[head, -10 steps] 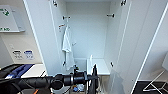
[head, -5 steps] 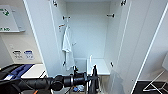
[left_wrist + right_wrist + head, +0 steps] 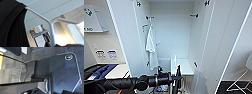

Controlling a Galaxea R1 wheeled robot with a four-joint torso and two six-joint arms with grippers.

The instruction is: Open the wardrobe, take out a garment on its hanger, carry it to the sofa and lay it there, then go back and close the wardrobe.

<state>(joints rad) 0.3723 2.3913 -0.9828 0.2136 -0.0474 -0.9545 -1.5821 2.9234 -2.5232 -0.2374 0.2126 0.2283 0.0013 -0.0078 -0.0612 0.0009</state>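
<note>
Gripper (image 3: pixel 178 79) of the left arm sits at the lower centre of the head view, at the end of a dark arm reaching in from the lower left, level with the low shelf of the wardrobe. Whether its fingers are apart or together I cannot tell. In the left wrist view a thin white hanger (image 3: pixel 50 23) runs close before the camera, its stem rising from the bottom edge to a fork of two shoulder arms; black fabric of the garment (image 3: pixel 11 25) covers the left part of that frame, draped over one hanger arm. How the hanger is held at its base is hidden.

The wardrobe (image 3: pixel 171 37) takes up most of the head view, both doors swung wide: the left door (image 3: pixel 125 37) leans across the upper left, the right door (image 3: pixel 224 42) covers the right side. Its plain white interior is bare apart from a white shirt (image 3: pixel 151 46) hanging at the left inner wall from a hook near the top, and a low white shelf (image 3: pixel 182 67) at lower centre.

At the lower left of the head view lies a patch of blue upholstery (image 3: pixel 102 70). In the right wrist view, dark grey carpet (image 3: pixel 41 53) lies along the top of the frame.
</note>
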